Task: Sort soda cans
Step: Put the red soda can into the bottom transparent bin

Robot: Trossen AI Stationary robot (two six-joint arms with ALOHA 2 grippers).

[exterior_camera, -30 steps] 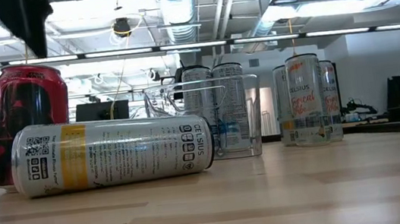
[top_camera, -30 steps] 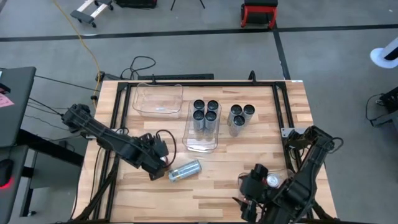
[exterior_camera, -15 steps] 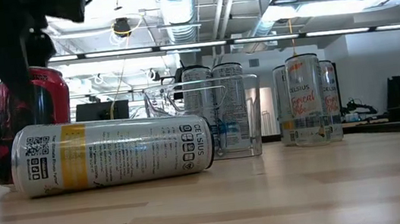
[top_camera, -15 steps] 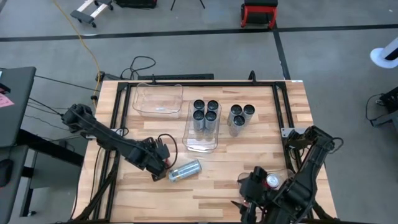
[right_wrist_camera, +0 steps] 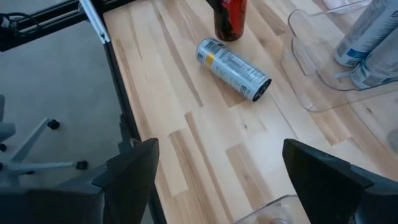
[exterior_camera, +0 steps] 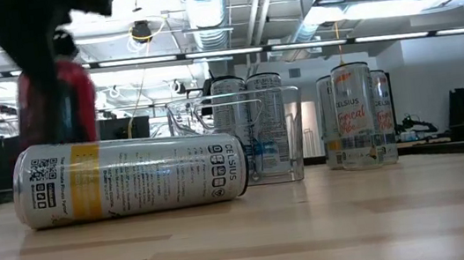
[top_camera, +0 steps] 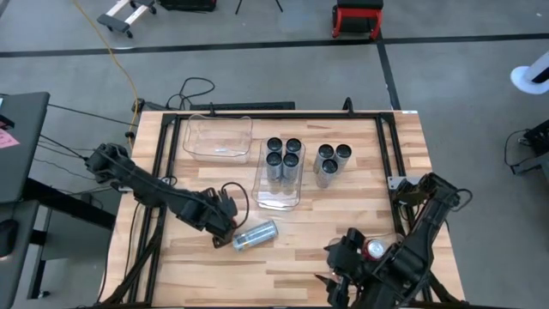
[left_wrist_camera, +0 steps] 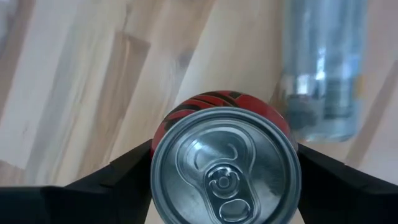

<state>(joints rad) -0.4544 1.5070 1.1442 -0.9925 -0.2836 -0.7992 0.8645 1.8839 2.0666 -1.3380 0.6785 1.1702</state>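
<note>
The left pincer has closed in around the red can, which stands upright just beside the lying can; a second ago its fingers stood wider, a little short of the can. In the wrist view both fingers flank the can at its sides, though whether they already clamp it I cannot tell. In the low view the red can looks blurred, so it may be starting to move. I judge a pickup is under way.

Four pale cans stand in the middle bin, beyond the lying can. Three pale cans stand on the table beside that bin. The right pincer, fingers apart and holding nothing, waits far from the lying can with another red can near it.
</note>
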